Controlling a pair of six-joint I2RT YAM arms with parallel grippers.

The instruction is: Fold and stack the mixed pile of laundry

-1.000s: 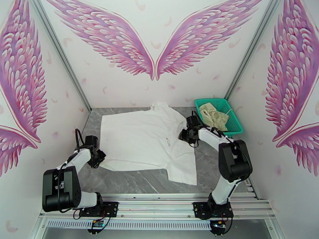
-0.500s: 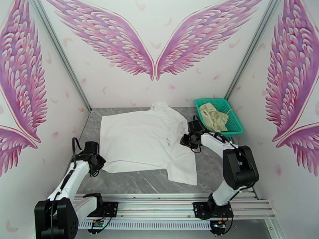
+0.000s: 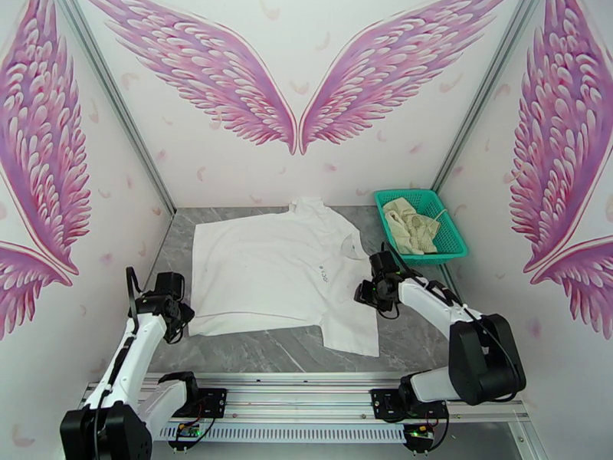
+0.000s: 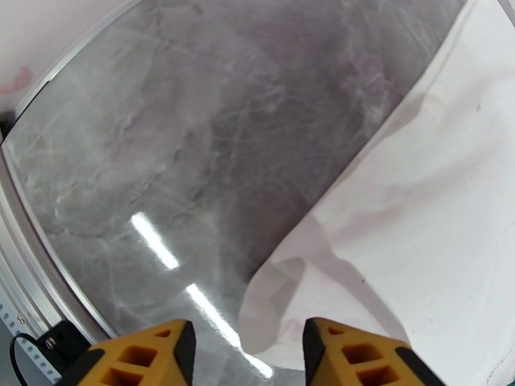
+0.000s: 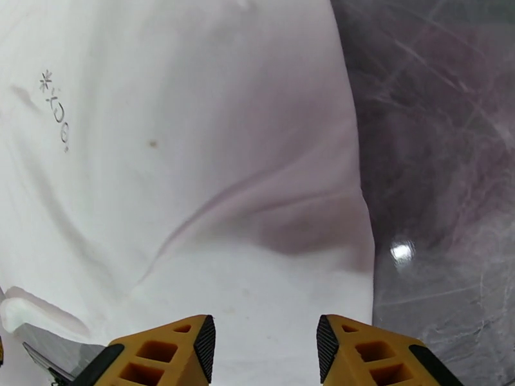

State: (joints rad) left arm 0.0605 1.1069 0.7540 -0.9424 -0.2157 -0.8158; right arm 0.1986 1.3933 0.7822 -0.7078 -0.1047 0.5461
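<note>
Since a moment ago both my arms have drawn back toward the near edge.

Top view: the white shirt lies spread on the grey marble desk. The cream garment sits in the green basket, and walls painted with wings close us in.

Left wrist: my left claw stands half apart and empty over a limp hem corner. The cloth looks soft and light, best pinched at an edge.

Right wrist: my right claw is likewise parted, holding nothing, above the shirt's side.

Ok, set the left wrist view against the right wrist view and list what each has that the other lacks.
Left wrist: the curled corner of the white shirt, and the aluminium edge rail. Right wrist: the small dark chest mark and a tiny brown speck. Both: shirt cloth on the grey marbled tabletop, with the left gripper and right gripper open.
</note>
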